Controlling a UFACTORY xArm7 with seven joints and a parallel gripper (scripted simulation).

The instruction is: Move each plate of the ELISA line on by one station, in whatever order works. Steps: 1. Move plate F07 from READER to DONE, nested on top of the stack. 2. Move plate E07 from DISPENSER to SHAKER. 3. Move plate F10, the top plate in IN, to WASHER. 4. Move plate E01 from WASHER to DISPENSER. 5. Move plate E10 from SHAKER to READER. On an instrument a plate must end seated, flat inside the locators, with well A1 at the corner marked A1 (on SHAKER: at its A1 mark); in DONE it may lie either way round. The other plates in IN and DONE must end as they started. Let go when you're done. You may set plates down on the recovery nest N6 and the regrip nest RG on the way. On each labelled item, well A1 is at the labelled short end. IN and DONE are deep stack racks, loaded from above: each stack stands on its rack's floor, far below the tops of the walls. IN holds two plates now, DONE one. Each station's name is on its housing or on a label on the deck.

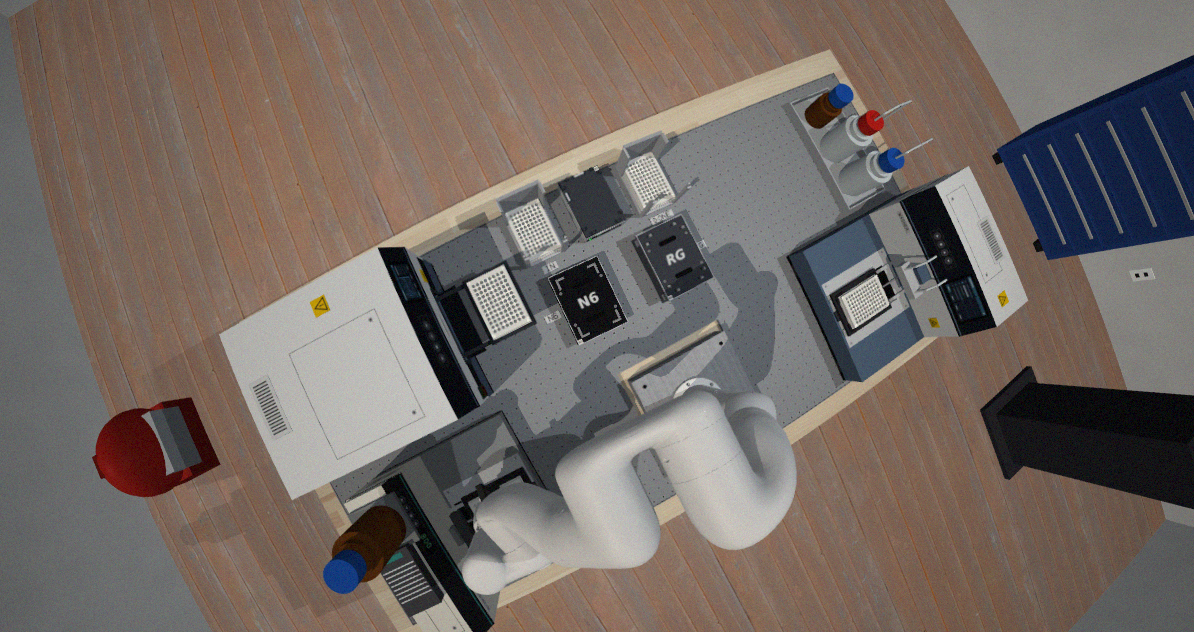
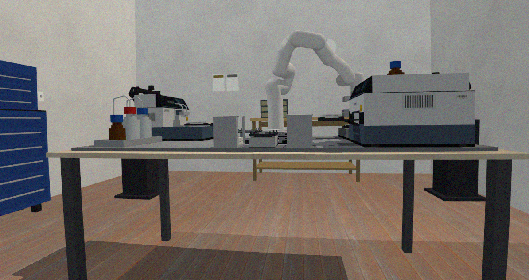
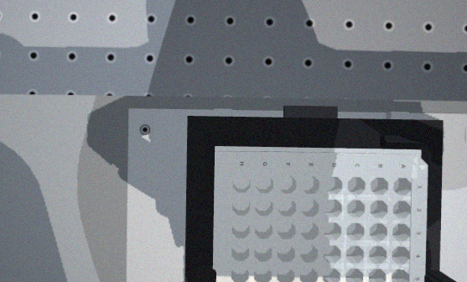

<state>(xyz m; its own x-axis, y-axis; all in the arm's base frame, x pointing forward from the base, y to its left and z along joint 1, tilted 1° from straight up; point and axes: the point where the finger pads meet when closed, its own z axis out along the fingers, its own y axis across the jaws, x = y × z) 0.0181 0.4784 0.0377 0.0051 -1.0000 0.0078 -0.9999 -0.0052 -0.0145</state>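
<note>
In the wrist view a white well plate (image 3: 319, 210) sits in the black nest (image 3: 201, 189) of the instrument by the brown bottle (image 1: 371, 536), at the deck's near left corner. This is the DISPENSER station, so the plate is E07. Its A column is at the view's right and row 1 at the top. My fingers are out of frame in the wrist view, and the white arm (image 1: 584, 494) (image 2: 318, 52) hides them in the top and exterior views. The gripper is shut on this plate. Another plate (image 1: 498, 300) lies on the white reader's drawer. A third plate (image 1: 862, 300) sits on the blue washer (image 1: 843, 352).
The dark shaker (image 1: 591, 202) stands bare between two grey stack racks, each showing a plate (image 1: 530, 227) (image 1: 647, 181). Nests N6 (image 1: 587, 300) and RG (image 1: 674, 256) are bare. The tall reader housing (image 1: 334, 369) (image 2: 414, 110) stands beside the dispenser. Bottles (image 1: 860, 131) stand at the far corner.
</note>
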